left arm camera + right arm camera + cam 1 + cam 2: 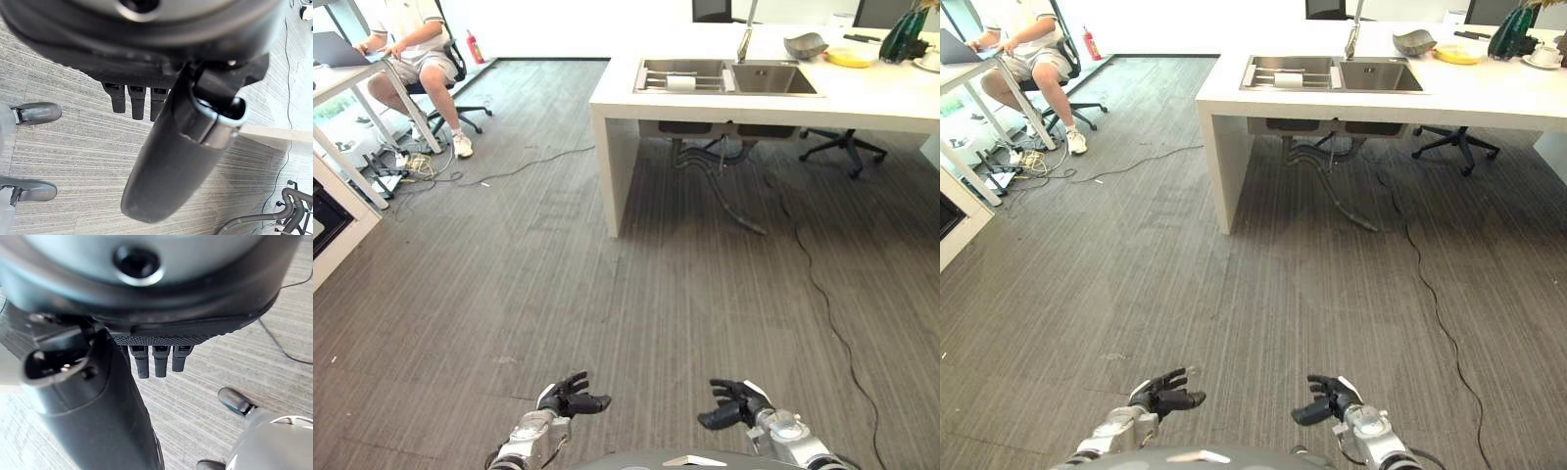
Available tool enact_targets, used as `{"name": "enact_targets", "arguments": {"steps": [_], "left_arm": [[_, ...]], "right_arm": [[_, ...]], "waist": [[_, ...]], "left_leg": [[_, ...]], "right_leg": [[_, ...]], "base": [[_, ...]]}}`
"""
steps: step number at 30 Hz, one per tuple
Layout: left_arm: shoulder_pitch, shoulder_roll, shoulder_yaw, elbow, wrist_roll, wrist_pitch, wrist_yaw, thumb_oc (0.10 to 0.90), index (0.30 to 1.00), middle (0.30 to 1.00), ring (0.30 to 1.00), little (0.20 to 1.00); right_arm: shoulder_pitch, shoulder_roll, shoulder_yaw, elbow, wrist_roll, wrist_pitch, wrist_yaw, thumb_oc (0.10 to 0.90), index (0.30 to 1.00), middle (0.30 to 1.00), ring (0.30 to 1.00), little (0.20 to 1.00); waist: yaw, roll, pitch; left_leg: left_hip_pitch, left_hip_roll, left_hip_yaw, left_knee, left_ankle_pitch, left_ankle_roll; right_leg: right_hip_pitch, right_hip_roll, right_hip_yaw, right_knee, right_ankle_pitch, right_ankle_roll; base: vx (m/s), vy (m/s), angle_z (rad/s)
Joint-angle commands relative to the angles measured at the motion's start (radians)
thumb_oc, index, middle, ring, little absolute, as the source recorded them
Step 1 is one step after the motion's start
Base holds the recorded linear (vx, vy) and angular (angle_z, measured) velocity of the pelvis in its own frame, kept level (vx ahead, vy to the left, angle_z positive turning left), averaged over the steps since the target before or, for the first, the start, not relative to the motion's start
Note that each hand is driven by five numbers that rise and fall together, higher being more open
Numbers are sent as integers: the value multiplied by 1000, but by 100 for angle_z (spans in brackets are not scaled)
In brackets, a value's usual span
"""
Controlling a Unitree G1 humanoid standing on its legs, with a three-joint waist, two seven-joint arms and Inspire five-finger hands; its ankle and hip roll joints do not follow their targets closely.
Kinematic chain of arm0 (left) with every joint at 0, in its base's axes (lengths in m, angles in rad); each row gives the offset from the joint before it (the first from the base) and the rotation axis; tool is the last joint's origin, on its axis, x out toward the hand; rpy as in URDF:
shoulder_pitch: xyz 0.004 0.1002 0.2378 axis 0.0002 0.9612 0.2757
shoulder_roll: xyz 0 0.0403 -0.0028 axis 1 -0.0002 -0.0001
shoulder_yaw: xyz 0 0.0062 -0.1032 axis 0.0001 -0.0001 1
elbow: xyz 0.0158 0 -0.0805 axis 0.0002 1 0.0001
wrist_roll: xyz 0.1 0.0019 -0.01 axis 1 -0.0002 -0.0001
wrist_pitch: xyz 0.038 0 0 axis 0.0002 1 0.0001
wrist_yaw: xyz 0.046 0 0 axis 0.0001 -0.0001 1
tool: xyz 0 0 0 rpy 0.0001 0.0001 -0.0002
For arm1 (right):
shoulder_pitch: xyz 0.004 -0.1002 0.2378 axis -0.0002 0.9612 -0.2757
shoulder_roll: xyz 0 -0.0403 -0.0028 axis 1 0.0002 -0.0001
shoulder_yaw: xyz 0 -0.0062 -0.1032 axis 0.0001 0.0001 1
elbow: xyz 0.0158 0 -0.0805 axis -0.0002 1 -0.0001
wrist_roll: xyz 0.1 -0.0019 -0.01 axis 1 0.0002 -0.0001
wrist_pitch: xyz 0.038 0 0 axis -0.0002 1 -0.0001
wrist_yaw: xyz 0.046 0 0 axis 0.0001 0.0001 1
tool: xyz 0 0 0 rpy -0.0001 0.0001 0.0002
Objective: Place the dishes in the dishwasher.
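1. Both dark hands are hanging low at the bottom of the frame over ribbed grey carpet (607,294): the left hand (570,396) and the right hand (734,401) are facing each other, fingers loosely spread and holding nothing.
2. In the wrist views the fingers (131,100) are pointing straight toward the carpet, with the thick rounded thumb (115,416) standing apart from them.
3. A white, slab-sided counter (724,103) is filling the upper right of the frame, with a rectangular steel double sink (729,76) sunk into its top.
4. The dishes are sitting on the counter's far right: a grey metal bowl (805,45) lying tilted, a flat yellow plate (850,57) just beside it, and a white cup on a saucer (1545,56) at the edge.
5. A person (416,49) is sitting on a wheeled chair in the upper left.
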Motion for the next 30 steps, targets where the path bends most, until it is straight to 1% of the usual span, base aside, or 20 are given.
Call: {"name": "enact_targets", "arguments": {"steps": [1, 5, 8, 10, 16, 19, 24, 28, 30], "left_arm": [[-108, -9, -57, 41, 72, -42, -7, 800, 900, 900, 900, 900], [-127, -4, -73, 64, 121, -43, 2, 800, 900, 900, 900, 900], [-136, -13, -85, 134, 189, -40, 12, 800, 900, 900, 900, 900], [-132, -18, -84, 164, 207, -37, 18, 800, 900, 900, 900, 900], [-109, -26, -51, 228, 181, -28, 14, 800, 900, 900, 900, 900], [-76, -35, -30, 271, 178, -17, 4, 800, 900, 900, 900, 900], [-43, -47, -12, 301, 177, -9, -15, 800, 900, 900, 900, 900], [-42, -48, 0, 300, 153, -5, -15, 800, 900, 900, 900, 900], [-49, -45, -9, 281, 148, -9, -11, 800, 900, 900, 900, 900]], "right_arm": [[-83, -26, -5, 32, 34, -47, -9, 800, 900, 900, 900, 900], [-98, -20, -24, 122, 61, -46, -12, 800, 900, 900, 900, 900], [-96, -10, -34, 208, 80, -44, -8, 800, 900, 900, 900, 900], [-86, -8, -32, 238, 78, -41, -3, 800, 900, 900, 900, 900], [-77, 10, -28, 281, 94, -36, 12, 800, 900, 900, 900, 900], [-55, 34, -56, 300, 169, -36, 35, 800, 900, 900, 900, 900], [-24, 48, -63, 317, 171, -32, 46, 800, 900, 900, 900, 900], [-21, 51, -62, 326, 171, -27, 49, 800, 900, 900, 900, 900], [-26, 49, -59, 326, 169, -26, 50, 800, 900, 900, 900, 900]], "waist": [[-4, -31, -15], [-5, -27, -18], [-7, -25, -24], [-8, -25, -26], [-12, -31, -35], [-21, -30, -44], [-28, -29, -51], [-30, -28, -53], [-32, -28, -55]], "left_leg": [[2, 34, -9, 3, -37, -82], [5, 34, -6, 3, -38, -80], [7, 34, 1, 3, -40, -81], [8, 36, 3, 3, -37, -82], [-12, 39, 1, 3, -23, -85], [-12, 39, 9, 3, -25, -86], [1, 38, 14, 3, -32, -88], [2, 39, 14, 3, -34, -88], [5, 39, 16, 3, -37, -87]], "right_leg": [[14, -65, 11, 12, -76, 93], [15, -64, 12, 12, -76, 92], [15, -63, 13, 12, -76, 89], [14, -63, 15, 12, -77, 88], [-4, -61, 15, 12, -72, 85], [-5, -61, 22, 12, -74, 85], [5, -61, 20, 12, -78, 84], [6, -61, 20, 12, -78, 84], [8, -62, 21, 12, -77, 84]], "base": [[0, 0, 0], [0, 0, 0], [5, -9, -3], [11, -16, -2], [-8, -32, -1], [0, 0, 0], [42, -1, -6], [9, 0, -1], [18, 4, 1]]}}
